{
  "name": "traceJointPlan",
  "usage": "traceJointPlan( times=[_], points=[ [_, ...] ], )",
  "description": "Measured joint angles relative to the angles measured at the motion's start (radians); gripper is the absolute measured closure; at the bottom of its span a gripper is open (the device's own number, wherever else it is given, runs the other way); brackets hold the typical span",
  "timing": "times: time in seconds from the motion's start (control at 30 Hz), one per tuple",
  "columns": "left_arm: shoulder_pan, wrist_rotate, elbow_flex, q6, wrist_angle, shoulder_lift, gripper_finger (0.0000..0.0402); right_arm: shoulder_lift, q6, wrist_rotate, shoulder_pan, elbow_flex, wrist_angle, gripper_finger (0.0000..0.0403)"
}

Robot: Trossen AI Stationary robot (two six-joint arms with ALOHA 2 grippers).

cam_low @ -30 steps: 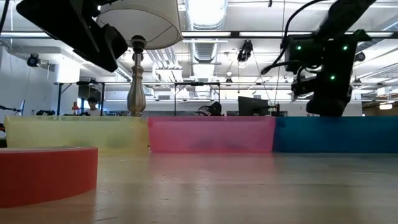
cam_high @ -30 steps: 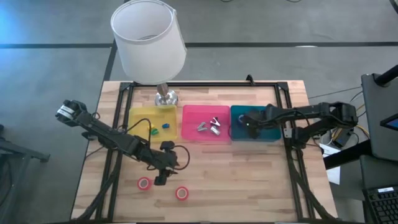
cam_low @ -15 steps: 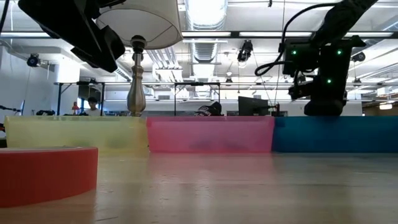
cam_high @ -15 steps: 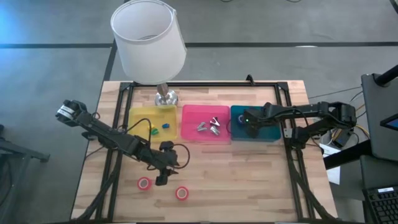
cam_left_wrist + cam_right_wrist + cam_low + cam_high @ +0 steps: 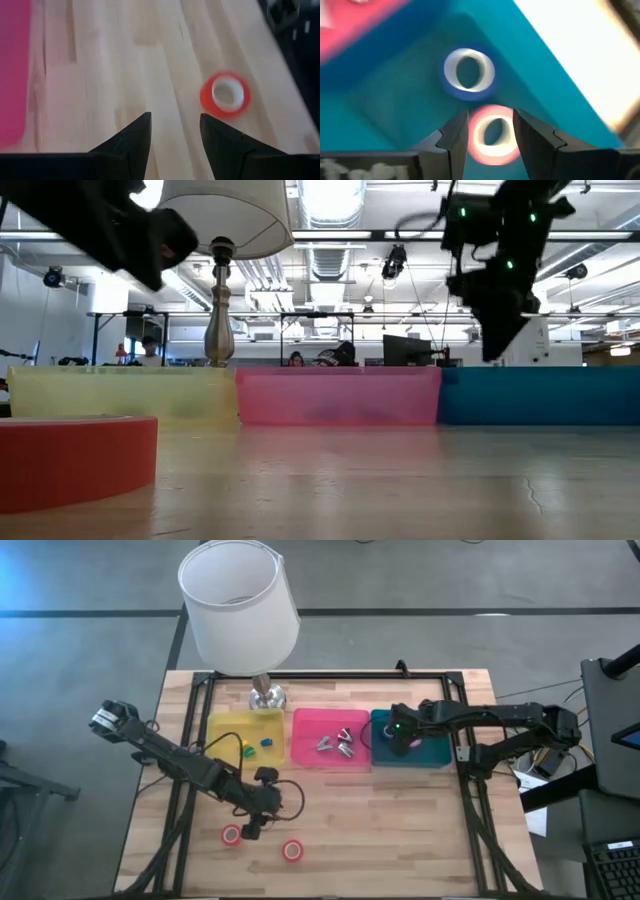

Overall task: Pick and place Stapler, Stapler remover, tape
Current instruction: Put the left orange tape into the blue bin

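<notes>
Since a second ago my right gripper (image 5: 400, 736) has let go and lifted: it now hangs with fingers apart over the left end of the blue bin (image 5: 432, 754), which sits at the desk's far right. Below my fingers, on that bin's floor, a blue tape roll (image 5: 469, 70) and a pink-red tape roll (image 5: 494, 133) lie flat, just beside each other and free of my grip. My left gripper (image 5: 250, 831) has hardly moved; its fingers are spread and hold nothing, low over bare wood. One red tape roll (image 5: 232, 835) lies just beside it toward the left edge, another red roll (image 5: 292, 850) a little farther toward the near edge.

Open wood runs along the near edge from there to the right corner. Along the far side the yellow bin (image 5: 246, 737), pink bin (image 5: 331, 738) and blue bin stand in a row, sides touching. Silvery claw pieces (image 5: 338, 744) lie in the pink bin; small green and blue bits (image 5: 255, 746) in the yellow. A lamp (image 5: 240, 608) stands behind the yellow bin, its shade overhanging the far edge.
</notes>
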Motion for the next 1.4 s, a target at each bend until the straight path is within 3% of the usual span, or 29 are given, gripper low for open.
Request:
traceJointPlan(
  times=[0.17,0.4,0.57,0.7,1.07,1.4],
  points=[
    [-0.063,0.000,0.033,0.013,-0.198,0.000,0.0229,-0.004,0.048,-0.085,0.088,0.089,0.009,0.0267],
    [-0.196,0.000,0.012,-0.085,-0.338,0.001,0.0230,-0.004,0.038,-0.025,0.262,0.135,0.250,0.0275],
    [-0.267,0.004,-0.035,-0.197,-0.335,0.013,0.0230,-0.003,-0.110,-0.012,0.348,0.106,0.517,0.0265],
    [-0.293,0.030,-0.060,-0.254,-0.335,0.030,0.0230,-0.001,-0.181,-0.011,0.387,0.090,0.628,0.0258],
    [-0.298,0.049,-0.128,-0.299,-0.321,0.042,0.0230,0.000,-0.183,-0.015,0.408,-0.002,0.699,0.0262],
    [-0.299,0.076,-0.183,-0.325,-0.200,0.042,0.0229,0.000,-0.182,-0.016,0.408,-0.019,0.702,0.0260]
  ],
)
